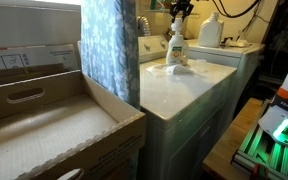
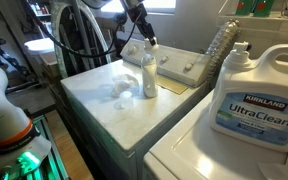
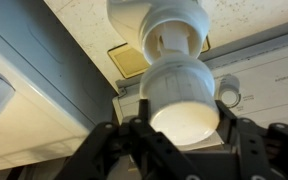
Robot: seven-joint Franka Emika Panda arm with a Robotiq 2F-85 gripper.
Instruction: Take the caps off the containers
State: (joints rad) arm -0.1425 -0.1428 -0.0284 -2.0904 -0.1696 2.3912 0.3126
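**Atop the washer (image 1: 199,90), the gripper (image 1: 180,14) over the small bottle (image 1: 176,48)**

In an exterior view, the small bottle stands upright on the washer's white top, its green-and-yellow label towards the camera. The gripper holds its cap just above its open top. A white scrap (image 1: 170,70) lies just beside the bottle's base. The large jug (image 1: 210,30) stands farther back on the neighbouring machine (image 1: 239,48), well apart from the bottle. Cardboard boxes (image 1: 44,120) and a blue patterned curtain (image 1: 109,50) fill the near side.

In an exterior view from the opposite end, the small bottle (image 2: 149,78) is upright near the middle of the washer (image 2: 94,110), with the gripper (image 2: 149,42) just above its neck. The large jug (image 2: 254,100), labelled Kirkland UltraClean, stands in the foreground with its jug cap (image 2: 242,47) off.

In the wrist view, the round white bottle cap (image 3: 181,95) sits between the two dark fingers (image 3: 134,145). They are pressed against its opposite sides, pinching it. Beyond the cap the bottle's neck collar and shoulder show. The cap is off, lifted clear of the bottle's open neck.
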